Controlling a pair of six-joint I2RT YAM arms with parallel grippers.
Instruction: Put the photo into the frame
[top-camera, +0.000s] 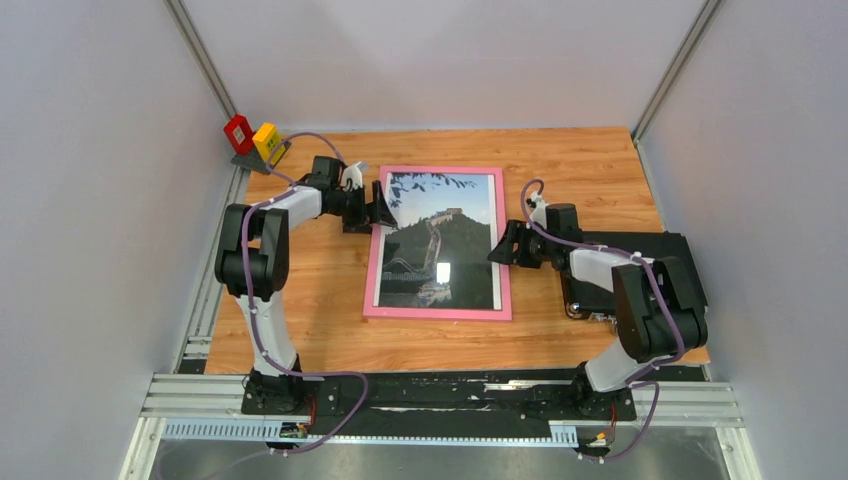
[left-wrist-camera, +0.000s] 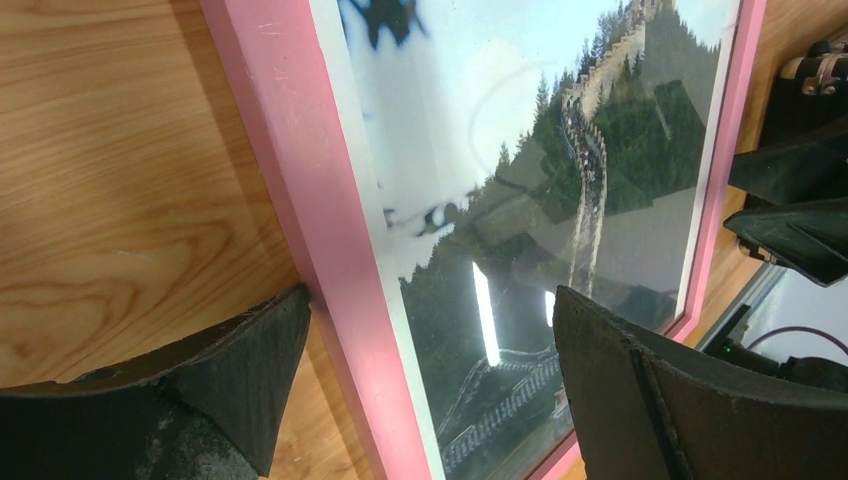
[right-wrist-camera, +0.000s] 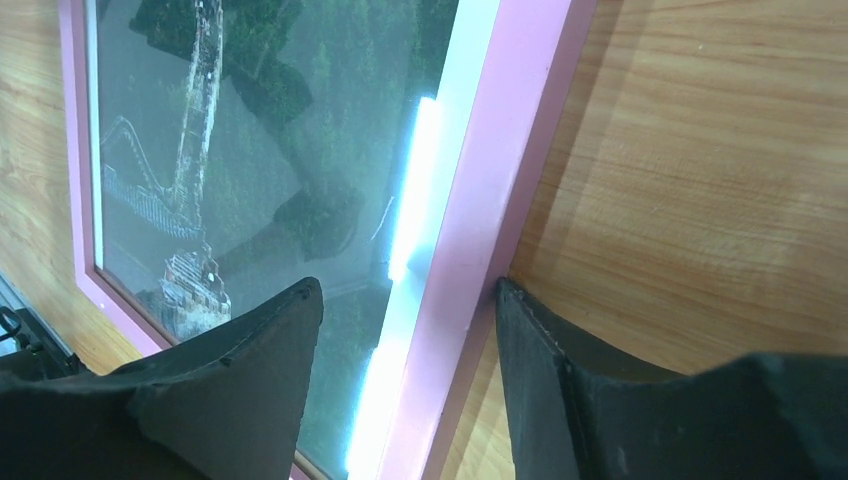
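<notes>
Pink frame (top-camera: 437, 314), photo (top-camera: 440, 240) inside, straddled by open left fingers (left-wrist-camera: 245, 375), open right fingers (right-wrist-camera: 590, 395); black case (top-camera: 672, 246) nearby.

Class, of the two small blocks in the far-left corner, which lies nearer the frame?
The yellow block; the red block sits beyond it, farther from the frame.

Wood-grain table (top-camera: 600, 165) between plain grey walls (top-camera: 90, 200)

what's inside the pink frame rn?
The photo of a wall on green hills fills the frame behind its pane. Whatever lies behind the photo is covered.
</notes>
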